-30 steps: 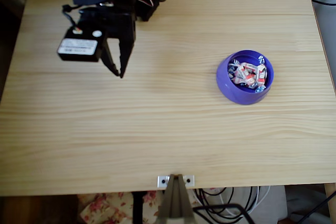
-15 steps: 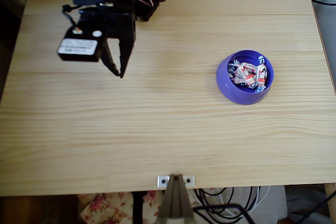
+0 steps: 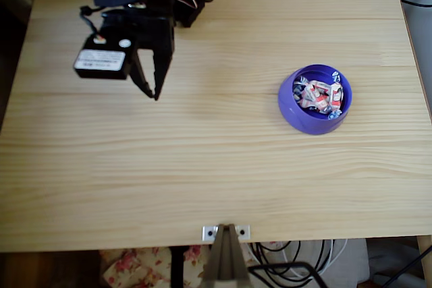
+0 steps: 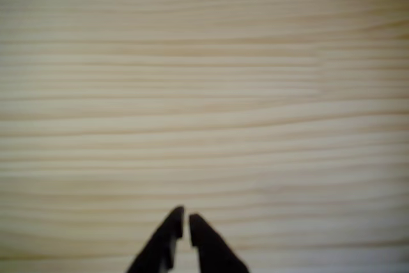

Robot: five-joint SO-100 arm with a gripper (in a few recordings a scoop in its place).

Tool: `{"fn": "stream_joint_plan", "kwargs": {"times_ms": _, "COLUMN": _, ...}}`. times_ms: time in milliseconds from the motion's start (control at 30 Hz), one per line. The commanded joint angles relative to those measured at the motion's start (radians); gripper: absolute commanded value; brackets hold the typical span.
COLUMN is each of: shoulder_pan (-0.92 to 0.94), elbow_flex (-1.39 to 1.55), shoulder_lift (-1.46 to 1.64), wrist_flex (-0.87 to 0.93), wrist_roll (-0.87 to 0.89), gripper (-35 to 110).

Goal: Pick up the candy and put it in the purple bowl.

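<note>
Pale pine tabletop (image 3: 216,166) spreads bare under our black two-finger gripper (image 3: 154,94), whose tips sit nearly together, holding nothing. We see the white-and-red wrapped candy (image 3: 318,95) heaped inside the deep purple plastic bowl (image 3: 291,114), well apart to the gripper's right in the overhead view. We judge nothing remains to fetch.

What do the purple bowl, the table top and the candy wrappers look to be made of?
Purple bowl: likely plastic, with smooth, even-coloured walls and a slight sheen. Table: pale wood, probably pine boards, with long grain lines and board seams, matte. Candy wrappers: crinkled, creased film or paper, white and red-orange; too small to say which.
</note>
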Motion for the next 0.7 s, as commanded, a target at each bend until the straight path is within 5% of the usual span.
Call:
{"fn": "stream_joint_plan", "kwargs": {"times_ms": 0, "shoulder_pan": 0.006, "elbow_flex": -0.023, "shoulder_lift": 0.014, "wrist_flex": 0.017, "wrist_roll": 0.008, "gripper": 0}}
{"fn": "stream_joint_plan", "kwargs": {"times_ms": 667, "shoulder_pan": 0.006, "elbow_flex": -0.023, "shoulder_lift": 0.014, "wrist_flex": 0.017, "wrist_roll": 0.008, "gripper": 0}}
